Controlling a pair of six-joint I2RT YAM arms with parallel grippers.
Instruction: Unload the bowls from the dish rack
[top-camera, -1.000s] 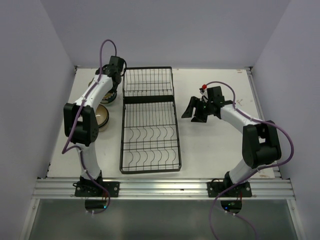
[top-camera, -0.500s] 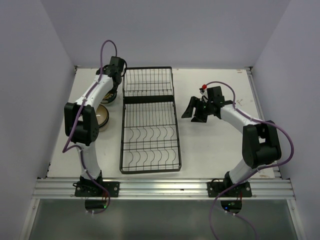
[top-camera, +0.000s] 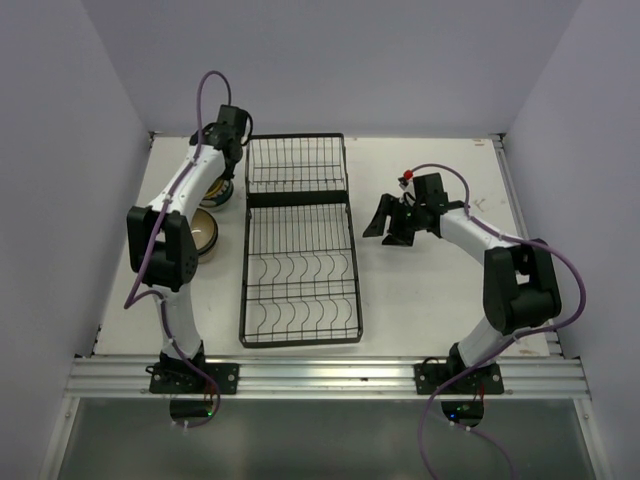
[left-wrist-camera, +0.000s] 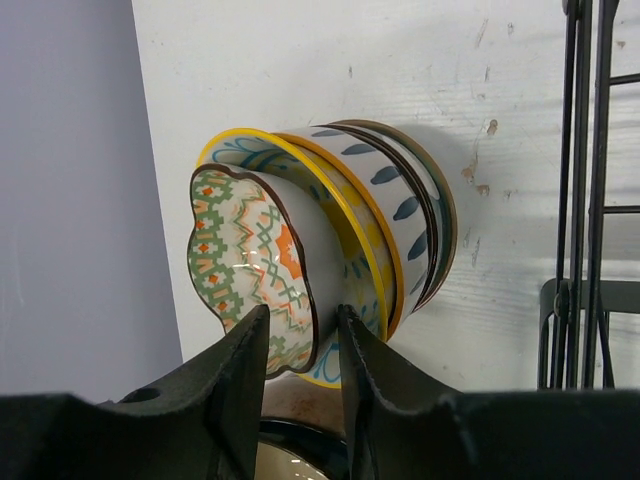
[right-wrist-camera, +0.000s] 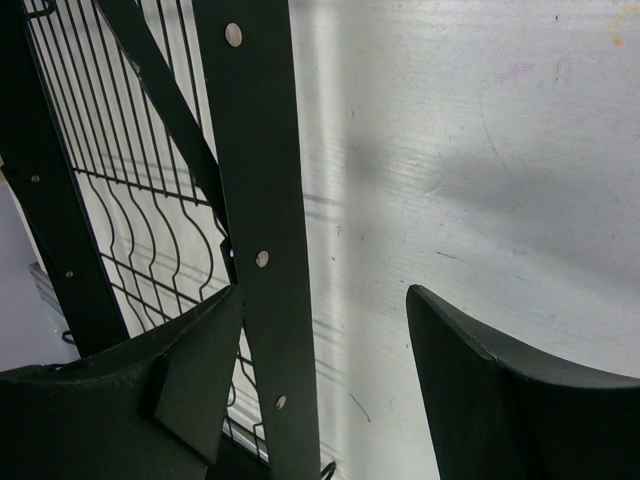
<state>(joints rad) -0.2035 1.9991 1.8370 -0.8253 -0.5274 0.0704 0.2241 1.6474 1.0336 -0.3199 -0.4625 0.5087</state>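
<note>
The black wire dish rack (top-camera: 297, 200) lies lengthwise in the middle of the table, and I see no bowls in it. Left of it stands a nested stack of bowls (top-camera: 214, 190). In the left wrist view a scalloped green-and-orange bowl (left-wrist-camera: 245, 270) sits on top, inside a yellow-rimmed bowl (left-wrist-camera: 350, 230) and a blue-leaf bowl (left-wrist-camera: 400, 190). My left gripper (left-wrist-camera: 302, 330) is open, one finger on each side of the scalloped bowl's wall and loose around it. My right gripper (top-camera: 385, 225) hangs open and empty just right of the rack.
A tan bowl with a dark rim (top-camera: 205, 232) stands on the table nearer to me than the stack, under the left arm. The left wall runs close to the left of the stack. The rack's side rail (right-wrist-camera: 255, 170) passes by my right gripper (right-wrist-camera: 323, 295).
My left jaws have spread apart from the scalloped bowl's wall, and the left wrist has shifted slightly back. The right arm has not moved.
</note>
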